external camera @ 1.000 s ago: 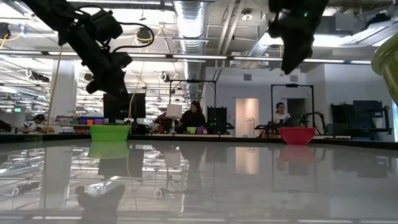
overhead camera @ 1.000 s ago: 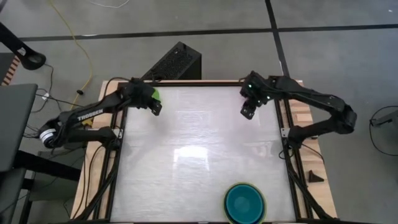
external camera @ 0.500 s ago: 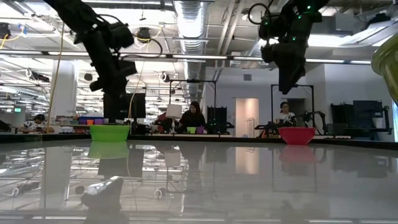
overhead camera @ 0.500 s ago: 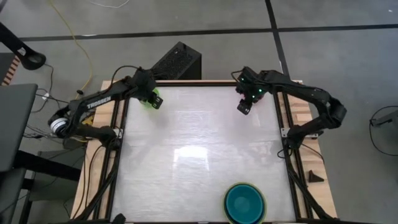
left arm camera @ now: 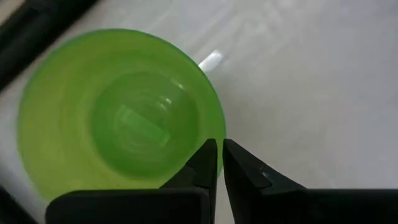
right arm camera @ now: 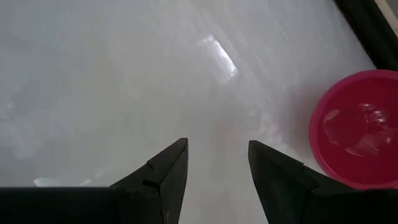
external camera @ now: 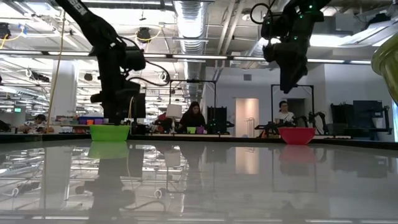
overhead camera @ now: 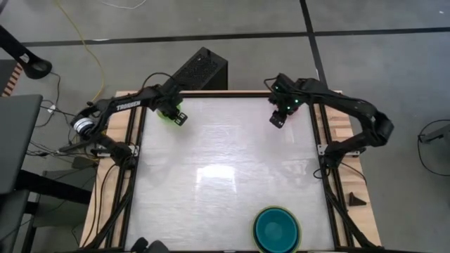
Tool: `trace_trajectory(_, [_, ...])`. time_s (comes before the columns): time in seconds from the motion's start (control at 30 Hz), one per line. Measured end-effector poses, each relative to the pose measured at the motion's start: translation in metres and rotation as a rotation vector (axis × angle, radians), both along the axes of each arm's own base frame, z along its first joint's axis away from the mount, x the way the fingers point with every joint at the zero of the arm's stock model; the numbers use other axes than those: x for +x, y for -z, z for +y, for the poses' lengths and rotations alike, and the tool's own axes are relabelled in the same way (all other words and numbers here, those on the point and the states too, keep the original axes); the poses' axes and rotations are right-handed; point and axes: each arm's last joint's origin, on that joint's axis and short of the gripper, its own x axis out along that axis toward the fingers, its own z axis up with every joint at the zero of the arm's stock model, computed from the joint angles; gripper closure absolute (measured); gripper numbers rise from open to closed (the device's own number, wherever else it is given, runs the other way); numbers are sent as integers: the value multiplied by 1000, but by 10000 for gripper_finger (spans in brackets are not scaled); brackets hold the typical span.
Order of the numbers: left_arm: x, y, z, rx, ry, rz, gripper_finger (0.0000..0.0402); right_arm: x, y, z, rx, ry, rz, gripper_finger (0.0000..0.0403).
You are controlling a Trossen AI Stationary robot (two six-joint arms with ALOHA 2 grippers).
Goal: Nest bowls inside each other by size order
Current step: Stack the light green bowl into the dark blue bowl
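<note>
Two empty bowls: L tool (left arm camera: 217, 163) closed over lime bowl (left arm camera: 118, 118); R tool (right arm camera: 217, 163) open near pink bowl (right arm camera: 357, 129).

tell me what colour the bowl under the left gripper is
Lime green. The small bowl fills the left half of the left wrist view, with the left gripper over its rim.

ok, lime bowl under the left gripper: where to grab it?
Take the lime bowl by its thin rim, coming from above: it sits upright and open. The left gripper hangs over the rim with its fingers nearly shut, so it probably needs to open, one finger inside and one outside.
</note>
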Motion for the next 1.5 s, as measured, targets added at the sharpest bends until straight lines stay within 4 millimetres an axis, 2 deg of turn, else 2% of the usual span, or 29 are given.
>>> trace_trajectory(0.3, [2,20,4,-44,-17,98,387,-7,-7,5,-7,0,-9,200])
trace_trajectory(0.57, [-1,6,0,3,-41,63,387,-8,-8,6,-9,0,-11,200])
trace_trajectory(0.87, [0,4,-2,-29,-34,19,386,-8,-9,6,-10,0,-13,200])
trace_trajectory(1.0, [0,4,-1,-31,-43,17,367,-8,-8,7,-6,0,-8,200])
trace_trajectory(1.2, [-1,4,0,-30,-57,10,317,-10,-7,8,14,2,10,200])
trace_trajectory(1.3, [-3,4,2,-33,-74,8,309,-10,-7,9,23,2,7,200])
trace_trajectory(1.37, [-5,4,2,-49,-83,4,321,-10,-7,9,34,-2,1,200])
trace_trajectory(1.5, [-8,5,0,-91,-82,12,384,-9,-7,11,35,-12,1,200])
